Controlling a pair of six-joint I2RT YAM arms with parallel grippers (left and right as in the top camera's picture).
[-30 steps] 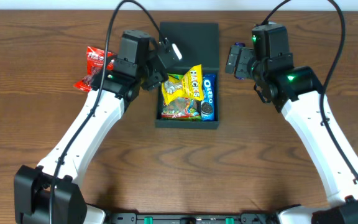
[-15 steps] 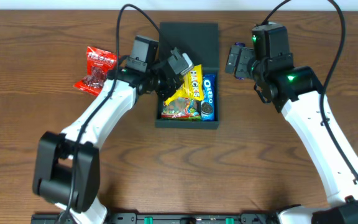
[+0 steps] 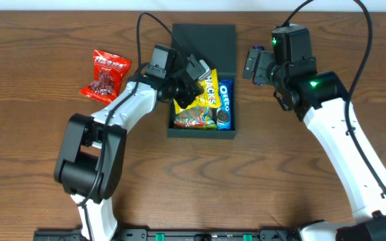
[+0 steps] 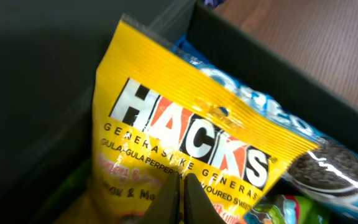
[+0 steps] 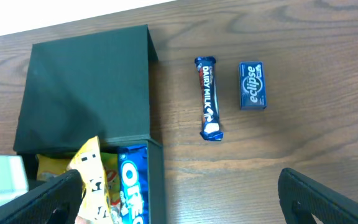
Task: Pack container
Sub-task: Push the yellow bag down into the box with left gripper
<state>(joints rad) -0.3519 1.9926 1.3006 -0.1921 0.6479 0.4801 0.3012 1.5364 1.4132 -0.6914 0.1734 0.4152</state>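
The dark container [image 3: 203,133] stands open at the table's back middle, its flat lid [image 3: 204,43] laid back; it also shows in the right wrist view [image 5: 86,87]. Inside lie a yellow Hacks packet [image 3: 206,90], a blue Oreo pack [image 3: 224,104] and colourful sweets. My left gripper [image 3: 191,77] reaches into the container and is shut against the Hacks packet [image 4: 185,137], its fingertips [image 4: 180,199] pressed together, the packet tilted up over the Oreo pack [image 4: 316,155]. My right gripper [image 3: 254,65] hovers right of the lid, wide open and empty [image 5: 182,199].
A red snack packet [image 3: 104,73] lies on the table left of the container. A Dairy Milk bar [image 5: 209,98] and a blue Eclipse box [image 5: 252,86] lie on the wood right of the lid, hidden under my right arm in the overhead view.
My left gripper has moved right from the container's left edge into it and pressed its shut fingertips onto the Hacks packet, which was already tilted up. The right arm has not moved.
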